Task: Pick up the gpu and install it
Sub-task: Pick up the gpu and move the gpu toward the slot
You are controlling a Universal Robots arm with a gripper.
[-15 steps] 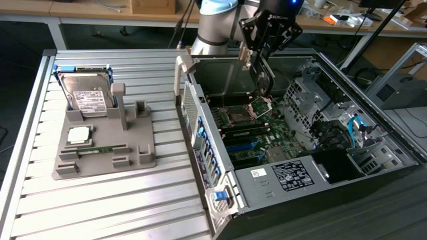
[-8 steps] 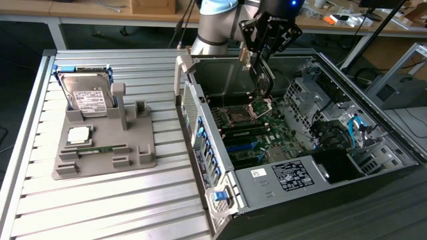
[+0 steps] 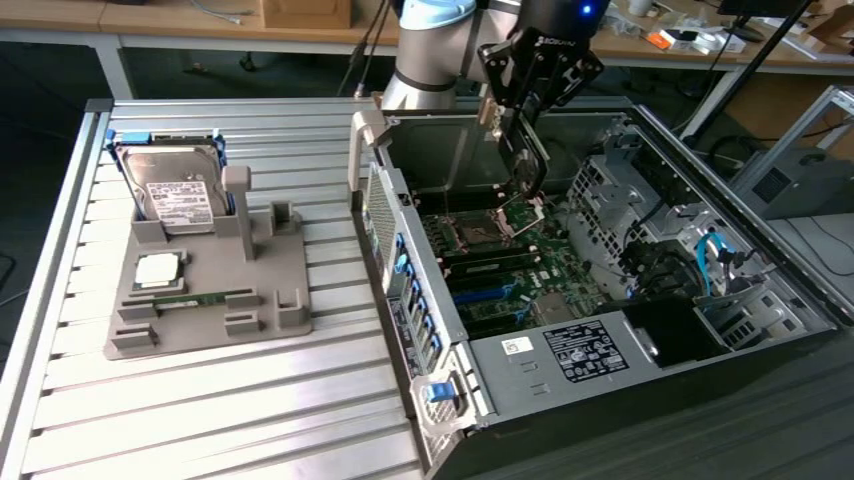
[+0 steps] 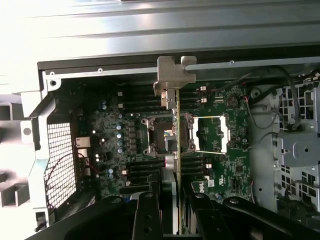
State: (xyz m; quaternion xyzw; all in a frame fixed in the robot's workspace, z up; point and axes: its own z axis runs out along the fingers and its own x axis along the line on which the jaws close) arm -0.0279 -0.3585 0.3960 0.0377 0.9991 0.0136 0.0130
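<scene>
My gripper point(image 3: 525, 105) hangs over the open computer case point(image 3: 400, 200), shut on the gpu point(image 3: 526, 160). The gpu is a thin card held on edge, its lower end a little above the motherboard point(image 3: 514, 265) near the CPU socket point(image 3: 474, 235). In the wrist view the gpu point(image 4: 178, 150) is edge-on, a thin line running from between my gripper point(image 4: 178, 222) fingers point(image 4: 147, 215) to its silvery metal bracket point(image 4: 174, 75). Beneath it lie the motherboard point(image 4: 115, 145) and the open CPU socket point(image 4: 162, 132).
A grey fixture point(image 3: 200, 330) on the slatted aluminium table point(image 3: 200, 420) at the exterior view's left carries a hard drive point(image 3: 174, 185), a processor point(image 3: 158, 268) and a memory stick point(image 3: 187, 297). Drive cages and cables point(image 3: 681, 250) crowd the case's right side.
</scene>
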